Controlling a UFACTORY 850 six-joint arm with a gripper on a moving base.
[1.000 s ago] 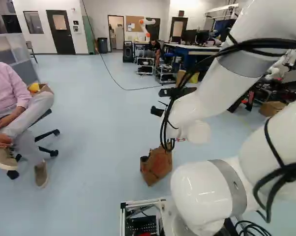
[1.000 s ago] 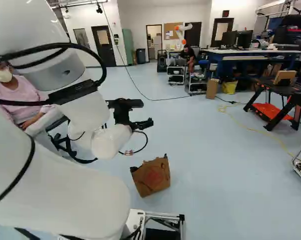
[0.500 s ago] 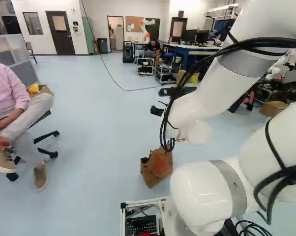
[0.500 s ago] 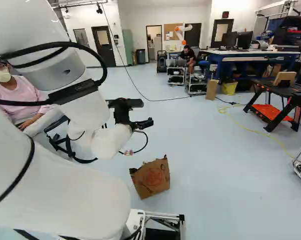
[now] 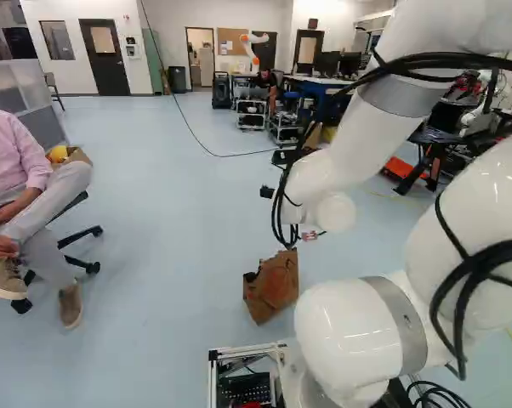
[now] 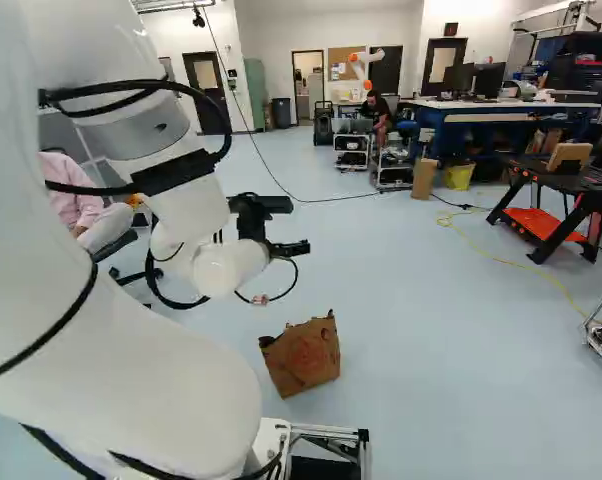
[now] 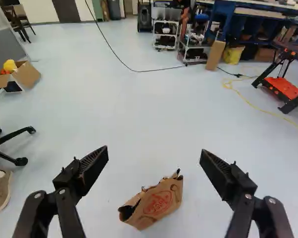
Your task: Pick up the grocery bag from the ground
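Two black fingers (image 7: 93,167) stood wide apart with nothing held, and the grocery bag (image 7: 160,201) lay on the floor (image 7: 124,111) below the gripper (image 7: 154,151), centred on their gap, its long side slanting across from one toward the other.

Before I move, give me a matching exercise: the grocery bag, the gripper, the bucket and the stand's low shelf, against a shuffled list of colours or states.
1. grocery bag
2. gripper
3. bucket
4. stand's low shelf

A. yellow
B. open, holding nothing
C. orange-red
D. brown, on the floor

Pairs: 1-D, 2-B, 3-A, 4-C
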